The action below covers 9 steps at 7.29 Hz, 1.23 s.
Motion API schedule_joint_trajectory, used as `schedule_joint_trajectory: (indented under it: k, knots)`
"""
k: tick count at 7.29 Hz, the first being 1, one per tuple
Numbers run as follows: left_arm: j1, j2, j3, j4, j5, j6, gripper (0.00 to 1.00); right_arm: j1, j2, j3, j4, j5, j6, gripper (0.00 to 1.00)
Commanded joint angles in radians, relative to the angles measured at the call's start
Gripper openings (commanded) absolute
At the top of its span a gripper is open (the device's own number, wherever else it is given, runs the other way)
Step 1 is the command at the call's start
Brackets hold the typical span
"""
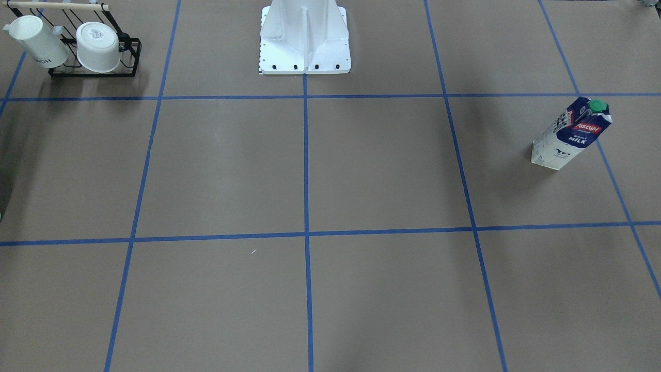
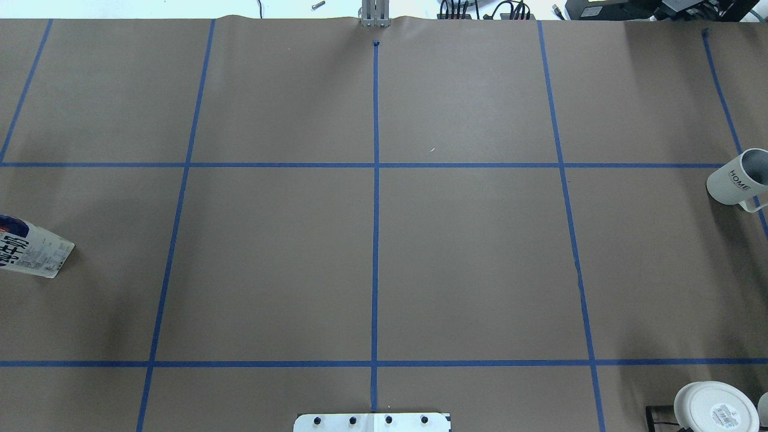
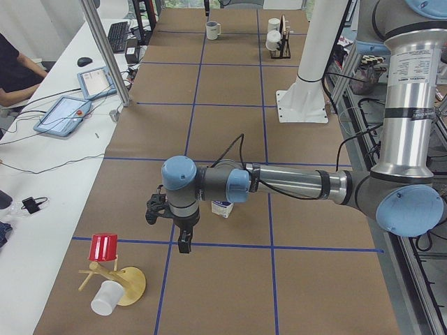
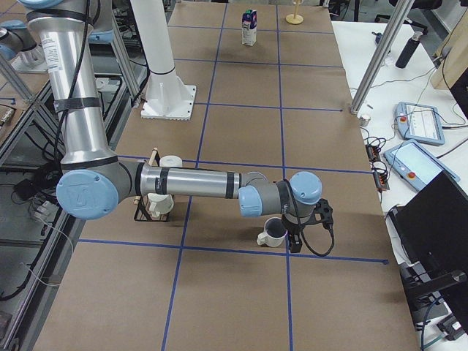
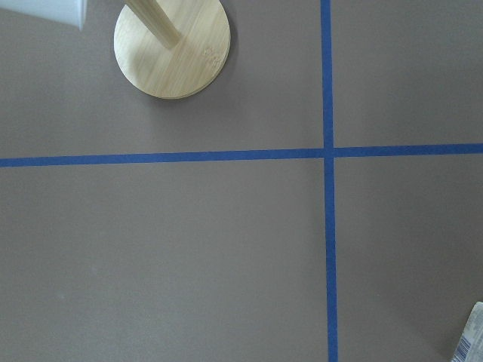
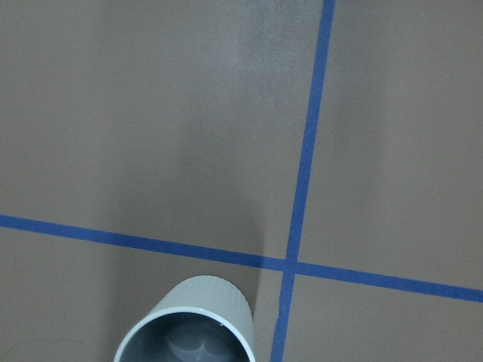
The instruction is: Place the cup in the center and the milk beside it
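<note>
The cup, a short white mug with a small loop handle and a grey inside, stands upright at the table's right end. Black "HOME" lettering shows on it from overhead. It also shows in the right wrist view and the exterior right view, just beside my right gripper. The milk, a blue and white carton with a green cap, stands at the left end. My left gripper hangs near it. I cannot tell whether either gripper is open. The middle crossing is bare.
A black wire rack holds a taller lettered mug and a wide cup. A wooden stand with a red and a white cup stands beyond the milk. The white robot base sits mid-table.
</note>
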Motion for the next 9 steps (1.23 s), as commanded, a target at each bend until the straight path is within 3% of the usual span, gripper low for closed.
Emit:
schedule_joint_trajectory:
  k: [1,5,6,7,9]
  knots:
    - [0.000,0.002,0.002,-0.012,0.000,0.000,0.99,-0.032,-0.002,-0.021,0.015,0.011,0.000,1.00]
    - [0.000,0.002,-0.002,-0.012,0.000,0.000,0.99,-0.097,0.002,-0.064,0.013,0.007,0.000,0.99]
    - [0.000,0.002,-0.002,-0.012,0.000,0.000,0.99,-0.097,0.002,-0.065,0.012,0.011,0.003,0.47]
    - [0.000,0.002,-0.007,-0.012,-0.002,0.000,0.99,-0.095,0.001,-0.063,0.012,0.014,-0.006,0.02]
    - [0.000,0.002,-0.010,-0.012,-0.002,-0.002,0.99,-0.094,-0.017,-0.054,0.016,0.023,-0.014,0.00]
